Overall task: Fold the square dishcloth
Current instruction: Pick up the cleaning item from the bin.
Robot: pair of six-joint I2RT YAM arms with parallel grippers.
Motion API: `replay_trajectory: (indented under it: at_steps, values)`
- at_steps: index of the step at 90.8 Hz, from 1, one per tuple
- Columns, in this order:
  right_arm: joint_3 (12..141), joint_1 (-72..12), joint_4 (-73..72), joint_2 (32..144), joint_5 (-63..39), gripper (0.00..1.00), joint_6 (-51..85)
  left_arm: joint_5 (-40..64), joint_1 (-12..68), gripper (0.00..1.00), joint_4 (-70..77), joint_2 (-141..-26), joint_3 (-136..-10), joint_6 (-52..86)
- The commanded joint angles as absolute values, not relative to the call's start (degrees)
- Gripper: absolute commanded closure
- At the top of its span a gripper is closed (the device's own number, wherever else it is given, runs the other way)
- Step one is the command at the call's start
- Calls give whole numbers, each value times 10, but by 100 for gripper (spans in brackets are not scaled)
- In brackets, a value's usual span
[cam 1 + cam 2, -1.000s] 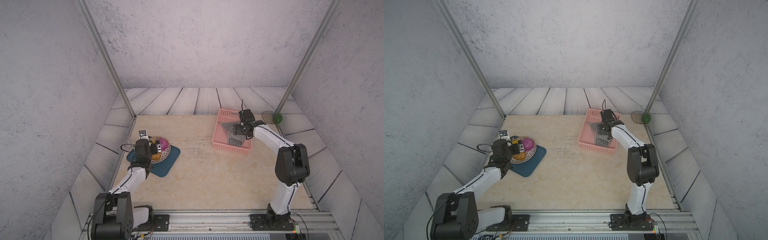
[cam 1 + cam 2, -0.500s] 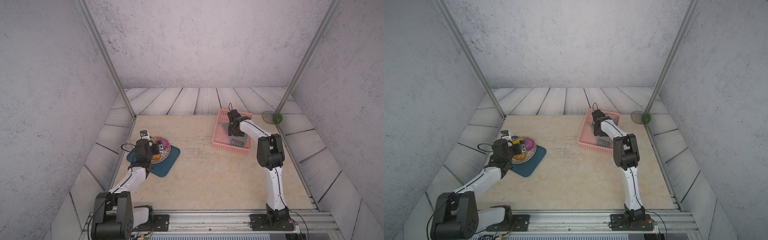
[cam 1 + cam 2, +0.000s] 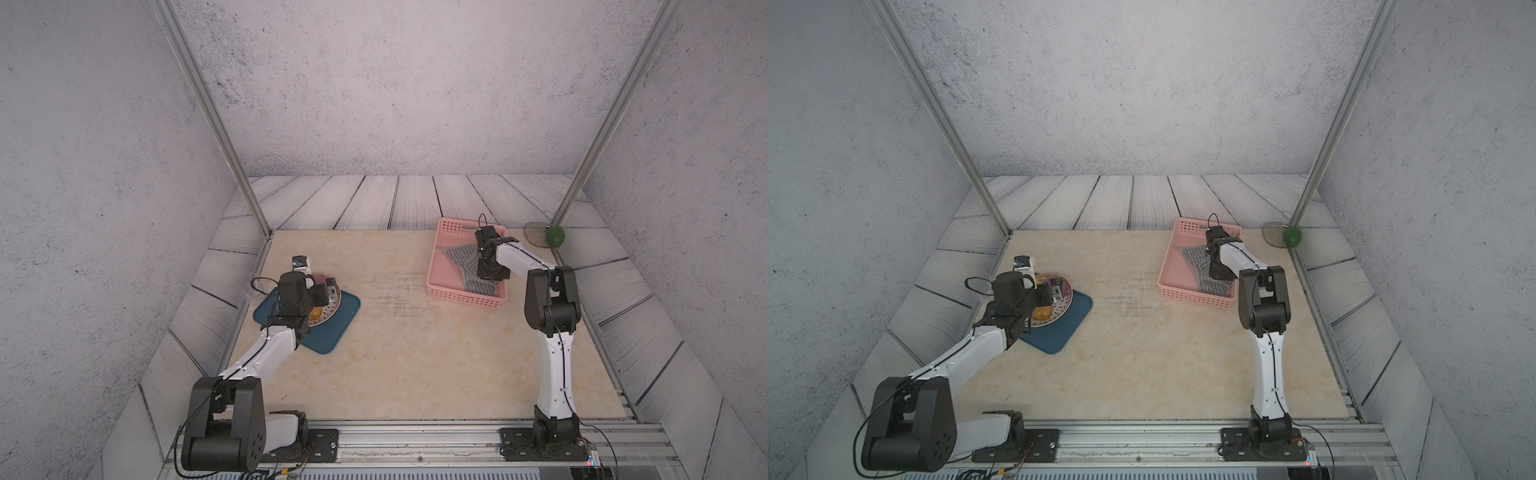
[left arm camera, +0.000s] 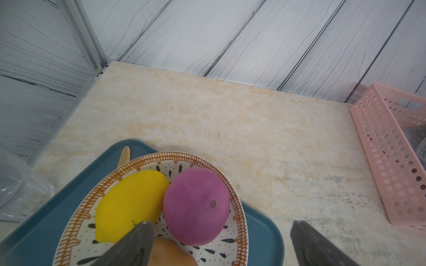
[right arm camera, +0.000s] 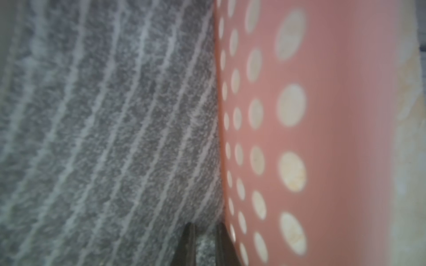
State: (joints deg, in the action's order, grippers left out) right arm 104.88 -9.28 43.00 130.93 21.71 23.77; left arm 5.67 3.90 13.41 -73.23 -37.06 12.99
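On the pale marbled desk (image 3: pixel 415 353), the right arm (image 3: pixel 552 345) rises almost upright from its base at the near edge, bends sharply at the elbow and sends its white forearm out to the far right part of the desk, its wrist tipped down into the pink basket (image 3: pixel 465 297). The left arm (image 3: pixel 266 349) leans low and slanted from its own base toward the teal mat (image 3: pixel 332 328) at the desk's left edge. The square dishcloth (image 3: pixel 461 259) lies rumpled inside the basket, pressed against one perforated wall in the right wrist view (grey, fuzzy, with thin whitish stripes). A patterned plate (image 4: pixel 161 159) sits on the mat, carrying a lemon (image 4: pixel 131 202) and a purple fruit (image 4: pixel 196 207) that touch each other. The left gripper (image 4: pixel 220 223) hangs just above the plate with its jaws spread wide, holding nothing. The right gripper (image 5: pixel 205 224) has its jaws drawn close together, holding nothing yet, the tips just over the dishcloth beside the basket wall.
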Motion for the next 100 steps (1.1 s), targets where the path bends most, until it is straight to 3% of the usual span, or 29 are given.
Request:
replay_trajectory:
  at_steps: [1,33,78,100]
  values:
    - [1049,-80,448,1275,228,83,233,69,49,0,127,-731,-388,137]
    - [1038,-81,439,1211,126,55,196,81,65,0,112,-710,-393,174]
    - [1116,-127,455,1291,122,44,222,0,63,0,60,-688,-396,247]
    - [1155,-127,476,1346,140,51,228,3,63,0,59,-685,-395,236]
